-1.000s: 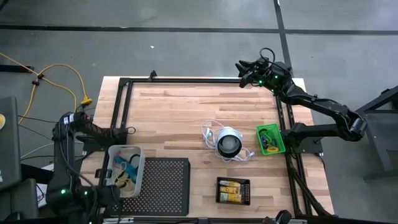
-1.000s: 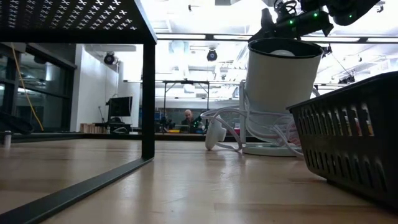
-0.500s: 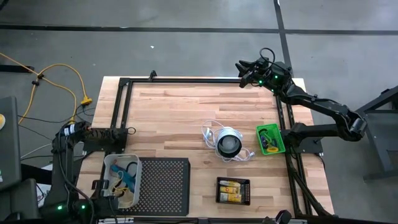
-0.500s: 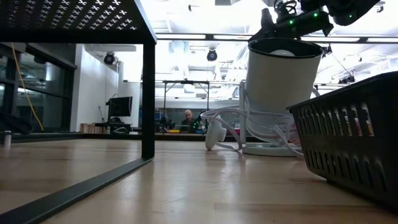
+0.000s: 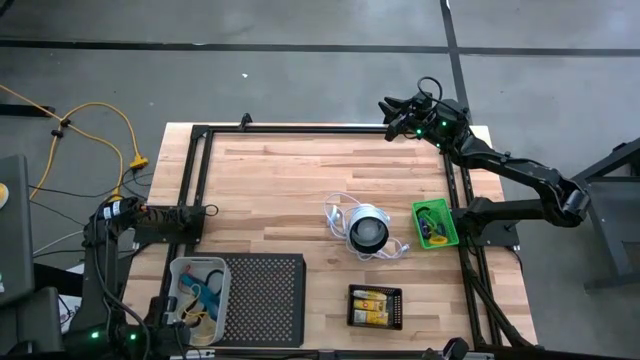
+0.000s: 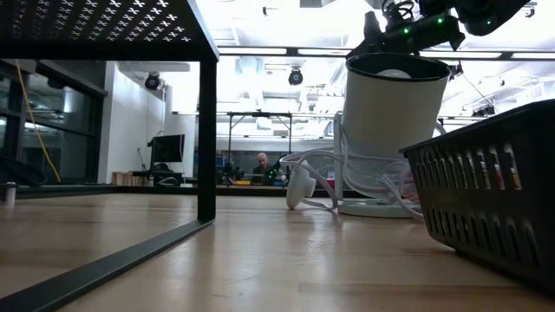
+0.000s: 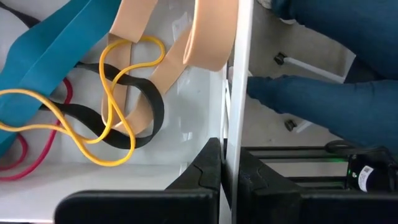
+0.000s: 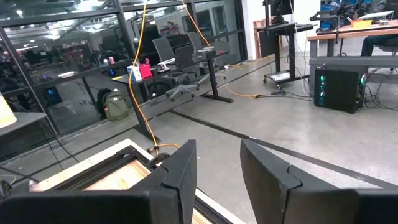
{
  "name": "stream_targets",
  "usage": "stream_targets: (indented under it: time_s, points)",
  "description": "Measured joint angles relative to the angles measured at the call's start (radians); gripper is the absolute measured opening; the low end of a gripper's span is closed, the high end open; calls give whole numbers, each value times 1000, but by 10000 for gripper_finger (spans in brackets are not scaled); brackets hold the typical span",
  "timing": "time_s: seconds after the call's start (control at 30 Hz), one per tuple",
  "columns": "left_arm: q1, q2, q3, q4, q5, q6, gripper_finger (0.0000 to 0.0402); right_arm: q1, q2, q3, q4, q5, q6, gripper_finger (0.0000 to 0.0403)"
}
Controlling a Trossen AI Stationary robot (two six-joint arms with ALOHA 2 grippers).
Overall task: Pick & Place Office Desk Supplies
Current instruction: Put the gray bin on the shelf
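At the table's near-left corner, my left jaws [image 7: 227,177] pinch the clear tray [image 5: 197,290] wall; a slip could spill its bands [image 7: 124,118]. My right jaws [image 8: 217,168] wait open.

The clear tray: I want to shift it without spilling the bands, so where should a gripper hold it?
Probably the clear tray by its thin upright wall, one finger either side, as the left gripper does now. The rim is narrow and the bands lie loose inside, so come from outside.
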Motion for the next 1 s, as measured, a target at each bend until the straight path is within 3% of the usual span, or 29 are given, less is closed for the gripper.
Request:
stream_targets:
  time_s: [0.33, 1.0]
  points:
    - [0, 0, 0, 0, 1, 0, 6, 0, 0, 0, 0, 0, 0, 112]
    - [1, 0, 0, -1, 0, 13, 101, 0, 0, 0, 0, 0, 0, 112]
